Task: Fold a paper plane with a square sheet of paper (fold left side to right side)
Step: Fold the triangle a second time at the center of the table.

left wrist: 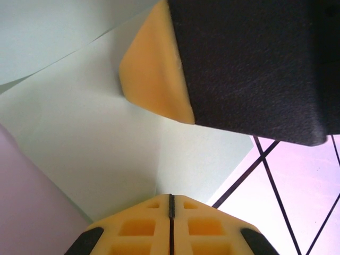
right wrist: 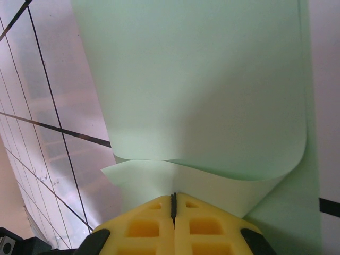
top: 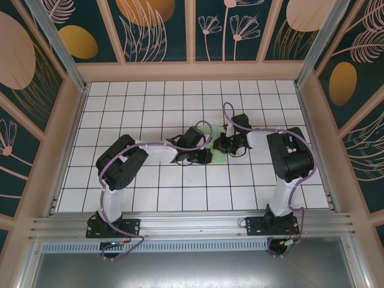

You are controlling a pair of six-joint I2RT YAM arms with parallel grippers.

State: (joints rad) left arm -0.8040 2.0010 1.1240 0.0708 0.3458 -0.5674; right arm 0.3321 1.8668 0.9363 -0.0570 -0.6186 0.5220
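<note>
Paper (right wrist: 202,79) pinched by closed left gripper (left wrist: 171,197) and right gripper (right wrist: 173,195)

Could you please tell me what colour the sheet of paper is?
The paper is plain pale mint green, clearest in the right wrist view.

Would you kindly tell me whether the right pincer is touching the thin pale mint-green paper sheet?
Touching. In the right wrist view, the thin pale mint-green paper sheet runs straight into the shut right pincer, with no gap at its yellow tips.
</note>
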